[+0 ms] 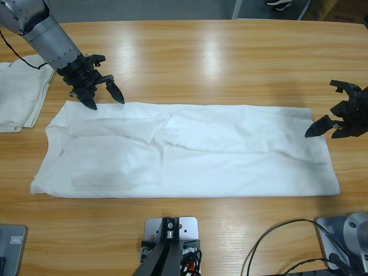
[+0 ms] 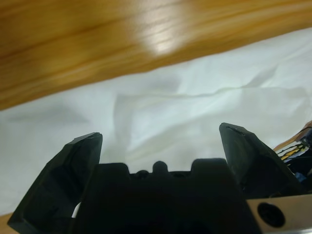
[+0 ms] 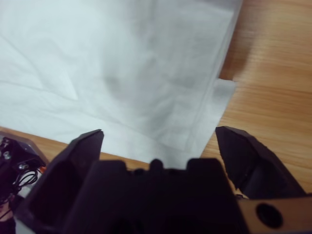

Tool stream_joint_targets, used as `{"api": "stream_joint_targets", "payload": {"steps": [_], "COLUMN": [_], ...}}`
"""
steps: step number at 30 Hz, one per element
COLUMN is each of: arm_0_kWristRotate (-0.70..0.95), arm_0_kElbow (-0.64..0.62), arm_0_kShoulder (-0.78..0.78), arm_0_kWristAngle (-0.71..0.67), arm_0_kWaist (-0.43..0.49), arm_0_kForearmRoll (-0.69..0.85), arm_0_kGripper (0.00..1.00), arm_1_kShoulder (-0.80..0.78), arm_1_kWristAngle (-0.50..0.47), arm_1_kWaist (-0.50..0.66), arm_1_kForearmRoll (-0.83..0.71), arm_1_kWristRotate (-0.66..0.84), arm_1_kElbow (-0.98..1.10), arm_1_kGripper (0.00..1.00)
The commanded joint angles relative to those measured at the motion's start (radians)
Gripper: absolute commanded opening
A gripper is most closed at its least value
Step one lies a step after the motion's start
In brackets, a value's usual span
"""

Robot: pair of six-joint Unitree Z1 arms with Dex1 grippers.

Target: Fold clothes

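A folded stack of white clothes [image 1: 20, 95] lies at the far left edge of the tabletop [image 1: 218, 52], partly cut off by the picture's border. Just right of it, the left arm comes down from the upper left corner; the left pincer [image 1: 106, 99] is released, jaws spread wide, its tips just above or at the upper left corner of the white shirt [image 1: 184, 152]; contact cannot be confirmed. In the left wrist view the left pincer [image 2: 161, 139] is spread with white cloth between and beyond the jaws and bare wood beyond that. The shirt lies flat across the middle of the tabletop as a long band, its collar end to the left, both sleeves folded inward over the body, with shallow creases running along it. At the right edge, the right pincer [image 1: 323, 127] is also released, jaws apart, near the shirt's upper right corner and apart from the cloth. The right wrist view shows the right pincer [image 3: 158, 136] spread over the shirt's hem corner, with wood to the right of the cloth.
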Motion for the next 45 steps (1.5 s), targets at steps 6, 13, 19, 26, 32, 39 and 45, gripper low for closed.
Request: {"api": "stream_joint_targets", "payload": {"steps": [6, 13, 19, 26, 32, 39, 45], "arm_0_kWristRotate": [-0.023, -0.057, -0.040, -0.040, 0.004, 0.061, 0.056], "arm_0_kElbow": [0.081, 0.098, 0.124, 0.160, 0.097, -0.049, -0.049], "arm_0_kShoulder": [0.063, 0.059, 0.066, 0.028, -0.053, -0.048, 0.012], "arm_0_kWristAngle": [-0.019, -0.019, -0.034, -0.008, 0.101, 0.227, 0.225], "arm_0_kWaist": [-0.016, -0.037, -0.042, -0.040, -0.054, -0.080, -0.113], "arm_0_kForearmRoll": [-0.073, -0.129, -0.127, -0.114, -0.085, 0.032, 0.029], "arm_0_kGripper": [0.861, 0.634, 0.000, 0.000, 0.000, 0.000, 0.000], "arm_1_kShoulder": [0.019, 0.021, 0.021, 0.025, 0.017, 0.007, 0.002], "arm_1_kWristAngle": [0.007, 0.011, 0.012, 0.012, 0.015, 0.017, 0.017], "arm_1_kWaist": [0.009, 0.009, 0.009, 0.009, 0.008, 0.009, 0.009], "arm_1_kForearmRoll": [-0.030, -0.039, -0.041, -0.049, -0.050, -0.051, -0.056], "arm_1_kWristRotate": [0.025, 0.030, 0.040, 0.040, 0.042, 0.045, 0.052], "arm_1_kElbow": [0.044, 0.056, 0.057, 0.071, 0.080, 0.086, 0.096], "arm_1_kGripper": [0.941, 0.941, 0.941, 0.941, 0.941, 0.941, 0.941]}}
